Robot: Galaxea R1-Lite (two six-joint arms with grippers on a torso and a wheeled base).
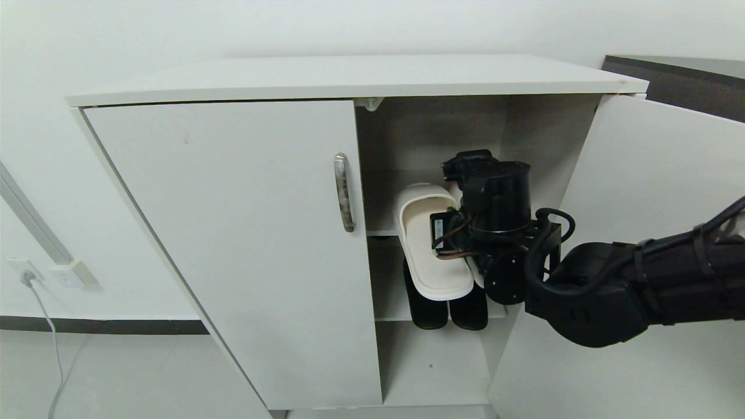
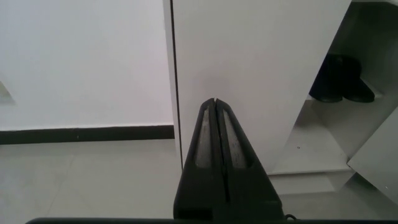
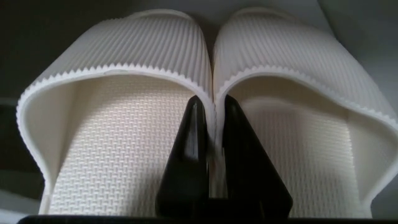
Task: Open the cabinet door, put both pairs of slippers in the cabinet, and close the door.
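White wall backs the white cabinet (image 1: 349, 75). Its left door (image 1: 233, 244) is closed, and your left gripper (image 2: 214, 102) hangs low before it, fingers pressed together on nothing. Next over, in the open half, the white slippers (image 1: 428, 244) hang at the middle shelf, above the black slippers (image 1: 445, 311) on the lower shelf. Your right gripper (image 3: 211, 109) pinches their two touching inner upper edges together. They look light, soft and flexible, so expect sag and hold them by that shared edge.
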